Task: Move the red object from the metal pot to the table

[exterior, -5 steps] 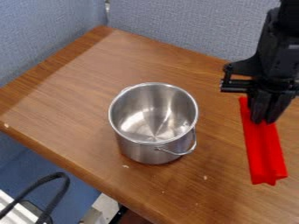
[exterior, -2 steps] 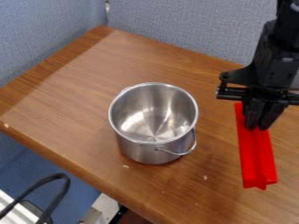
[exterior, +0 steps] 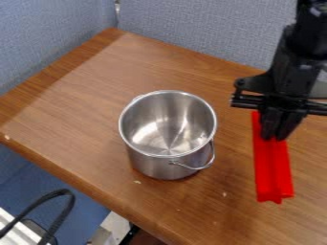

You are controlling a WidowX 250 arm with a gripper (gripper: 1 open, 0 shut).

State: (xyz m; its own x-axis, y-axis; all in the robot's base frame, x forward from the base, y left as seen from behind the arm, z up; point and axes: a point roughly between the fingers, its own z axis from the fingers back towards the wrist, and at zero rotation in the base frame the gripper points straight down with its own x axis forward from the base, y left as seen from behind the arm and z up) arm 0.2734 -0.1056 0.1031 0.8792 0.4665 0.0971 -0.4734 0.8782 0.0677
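The red object [exterior: 271, 172], a long flat red bar, is outside the metal pot [exterior: 151, 163] and to its right, over the table [exterior: 90, 81]. My gripper [exterior: 277, 129] comes down from above and is shut on the bar's upper end. The bar slants down from the fingers toward the table's near right edge. I cannot tell whether its lower end touches the wood. The pot stands upright in the middle of the table, empty inside, with its wire handle hanging at the front.
A blue fabric wall [exterior: 52, 29] stands behind the table. A black cable [exterior: 45, 215] loops below the table's front left edge. The table's near edge runs diagonally in front of the pot.
My gripper has shifted slightly left and down with the red bar. The bar's lower end has swung left, so it now hangs nearly straight below the fingers.
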